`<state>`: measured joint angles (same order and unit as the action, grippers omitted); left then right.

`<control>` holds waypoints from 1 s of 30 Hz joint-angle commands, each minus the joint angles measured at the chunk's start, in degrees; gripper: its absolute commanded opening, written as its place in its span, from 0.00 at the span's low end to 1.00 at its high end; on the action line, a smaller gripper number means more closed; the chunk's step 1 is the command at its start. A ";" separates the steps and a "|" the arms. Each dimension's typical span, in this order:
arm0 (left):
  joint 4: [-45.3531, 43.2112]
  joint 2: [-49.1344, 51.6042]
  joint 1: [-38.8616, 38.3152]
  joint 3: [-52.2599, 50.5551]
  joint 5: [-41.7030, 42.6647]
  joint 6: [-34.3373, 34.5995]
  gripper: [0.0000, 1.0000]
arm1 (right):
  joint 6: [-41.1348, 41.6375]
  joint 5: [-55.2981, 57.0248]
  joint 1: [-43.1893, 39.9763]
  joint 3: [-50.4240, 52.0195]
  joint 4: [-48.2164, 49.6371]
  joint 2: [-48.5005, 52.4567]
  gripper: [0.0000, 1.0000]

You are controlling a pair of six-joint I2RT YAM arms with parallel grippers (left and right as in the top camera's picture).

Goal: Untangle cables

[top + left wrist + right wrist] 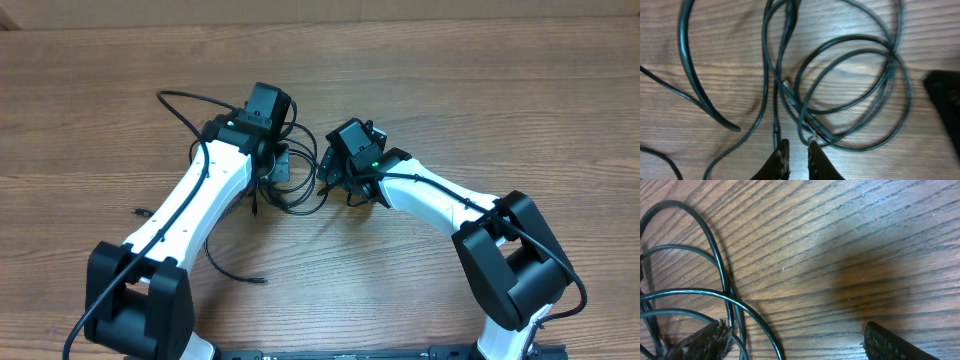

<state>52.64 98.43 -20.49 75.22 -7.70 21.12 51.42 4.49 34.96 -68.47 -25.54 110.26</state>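
Note:
The cables (297, 205) are thin black cords lying in tangled loops on the wooden table between my two grippers. In the left wrist view the loops (855, 107) cross just ahead of my left gripper (797, 147). Its fingers are only a narrow gap apart, with bare wood between them. A silver-tipped plug (812, 137) lies on the table below the right fingertip. My right gripper (795, 345) is wide open. Its left finger rests against several cable loops (722, 275), and its right finger is over bare wood. In the overhead view my left gripper (274, 165) and my right gripper (336, 186) sit at either side of the tangle.
One cable strand (180, 98) arcs out to the far left of the tangle. Another loose cable (228, 270) with a plug end lies near the left arm's base. A small plug (140, 212) lies at the left. The table is wood-grain (480, 90).

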 commanded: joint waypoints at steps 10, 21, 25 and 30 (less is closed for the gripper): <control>-6.12 14.82 4.96 -2.49 -7.30 0.74 0.23 | 0.24 0.57 0.13 0.26 0.15 0.24 0.85; 7.45 6.36 4.98 12.59 5.90 -4.63 0.04 | 0.24 0.57 0.13 0.26 0.22 0.24 0.84; 11.65 -1.75 4.98 18.95 9.70 -4.63 0.04 | 0.24 0.57 0.13 0.26 0.17 0.24 0.84; 10.71 -9.33 5.01 22.10 9.66 -4.66 0.04 | 0.24 0.57 0.13 0.26 0.17 0.24 0.84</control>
<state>64.07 94.02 -15.53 94.17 0.95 17.58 51.40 4.49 34.96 -68.47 -25.54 110.26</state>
